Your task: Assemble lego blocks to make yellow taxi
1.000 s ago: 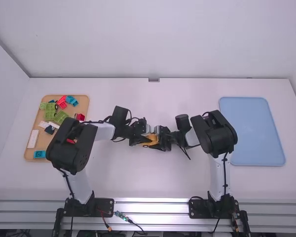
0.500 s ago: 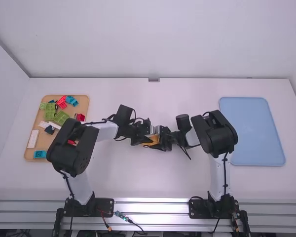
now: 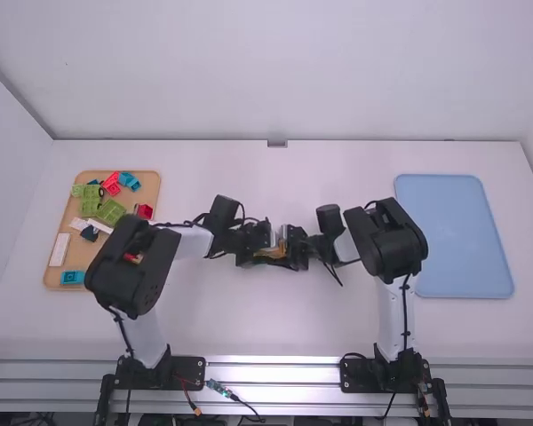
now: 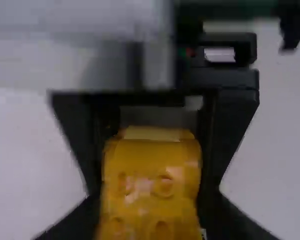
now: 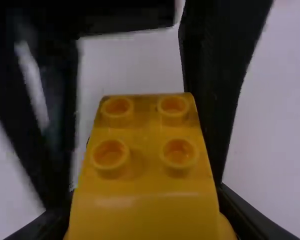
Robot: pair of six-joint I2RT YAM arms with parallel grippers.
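My left gripper (image 3: 256,248) and right gripper (image 3: 293,252) meet near the table's middle, around a yellow block assembly (image 3: 274,254). In the right wrist view the assembly (image 5: 142,165) shows several studs on top, with the right gripper (image 5: 145,222) shut on it. The left wrist view has the assembly (image 4: 150,185) between the left gripper's blurred fingers (image 4: 235,222); that left gripper (image 4: 150,225) stands open around it. A narrow gap shows beside one left finger (image 5: 45,125) in the right wrist view. The assembly's underside is hidden.
On the left, a wooden tray (image 3: 57,286) holds green bricks (image 3: 109,211), red bricks (image 3: 111,183), blue bricks (image 3: 72,277) and a white piece (image 3: 59,249); the left arm overhangs its right edge. A blue tray (image 3: 453,235) lies right of the right arm.
My left gripper has shifted slightly right, toward the right gripper, and now covers more of the yellow assembly. The right arm has kept still.
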